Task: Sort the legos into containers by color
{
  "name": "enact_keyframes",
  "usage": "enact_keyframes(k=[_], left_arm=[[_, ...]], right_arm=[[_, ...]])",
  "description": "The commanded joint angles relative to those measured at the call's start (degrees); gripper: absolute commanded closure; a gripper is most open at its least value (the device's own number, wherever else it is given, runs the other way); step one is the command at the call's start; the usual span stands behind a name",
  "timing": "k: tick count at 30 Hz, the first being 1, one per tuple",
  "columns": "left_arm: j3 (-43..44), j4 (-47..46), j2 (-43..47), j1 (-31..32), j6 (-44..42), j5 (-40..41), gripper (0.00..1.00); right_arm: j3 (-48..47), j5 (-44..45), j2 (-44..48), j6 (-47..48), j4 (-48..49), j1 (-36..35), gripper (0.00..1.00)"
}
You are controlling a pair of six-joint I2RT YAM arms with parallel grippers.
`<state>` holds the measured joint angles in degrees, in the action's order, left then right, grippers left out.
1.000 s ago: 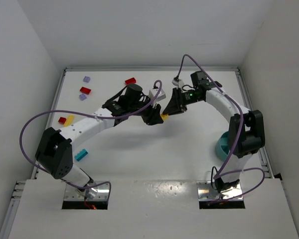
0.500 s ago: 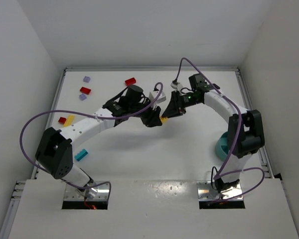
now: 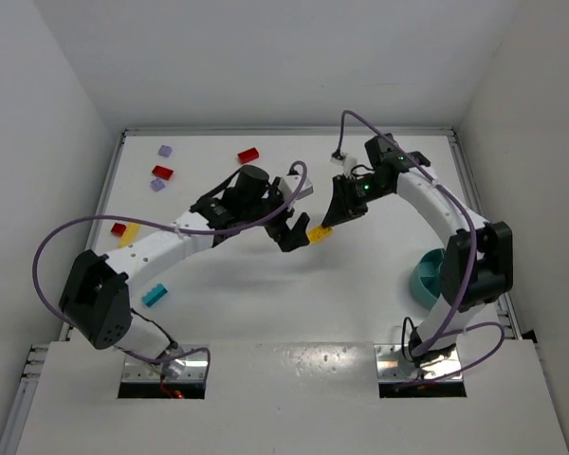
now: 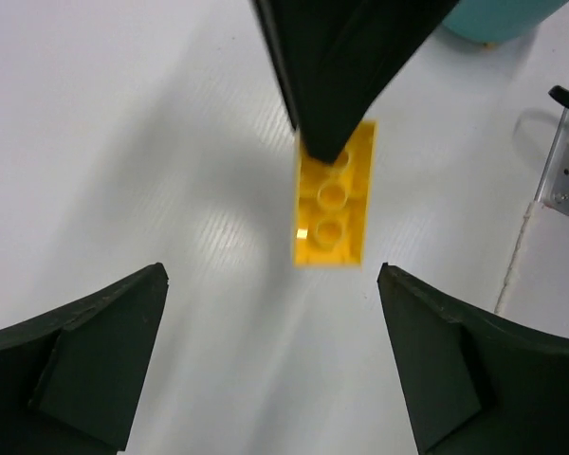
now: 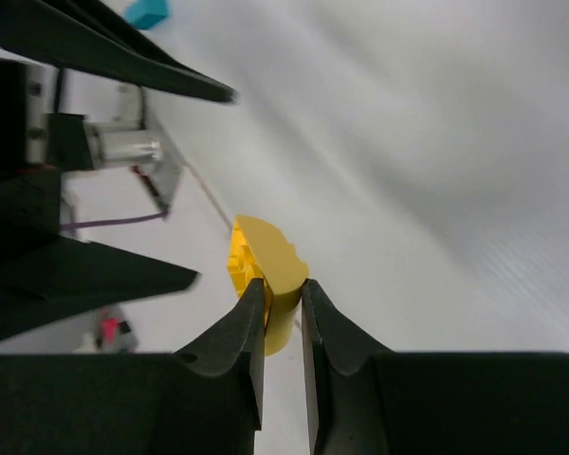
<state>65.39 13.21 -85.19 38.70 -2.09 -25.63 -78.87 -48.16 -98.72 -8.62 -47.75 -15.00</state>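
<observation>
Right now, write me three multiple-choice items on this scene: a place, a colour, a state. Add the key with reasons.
1. Where does the round teal plastic dish stand?
A. Far left corner
B. Near right, partly behind the right arm
C. Table centre

2. What colour is the small rectangular plastic brick that the right hand holds?
A. Yellow
B. Red
C. Cyan

3. How does the left hand stand?
A. Shut on the brick
B. Shut on nothing
C. Open, clear of the brick

Key: 1 B, the top view shows it low on the right, behind that arm. 2 A, both wrist views show a yellow brick pinched in that hand. 3 C, the left wrist view shows its jaws wide apart, touching nothing.
</observation>
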Motion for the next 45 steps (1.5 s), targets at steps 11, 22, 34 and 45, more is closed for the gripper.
enact_keyframes(k=[11, 22, 34, 45], left_arm=[[2.71, 9.54, 13.91, -10.82, 4.99, 7.94, 0.00], [1.76, 14.39, 14.78, -20.23, 7.97, 9.28, 0.00], [-2.89, 14.74, 20.84, -24.89, 5.87, 11.74, 0.00], [-3.16, 13.94, 20.85, -27.79, 7.45, 10.69, 0.00]], right_arm=[[2.92, 35.66, 23.11, 23.28, -7.27, 14.55, 1.00], [10.75, 56.32, 40.97, 36.04, -14.57, 21.42, 1.00], [18.22, 58.80, 43.00, 35.96, -17.38, 22.04, 1.00], [20.69, 61.16, 39.31, 37.01, -14.13, 22.04, 1.00]])
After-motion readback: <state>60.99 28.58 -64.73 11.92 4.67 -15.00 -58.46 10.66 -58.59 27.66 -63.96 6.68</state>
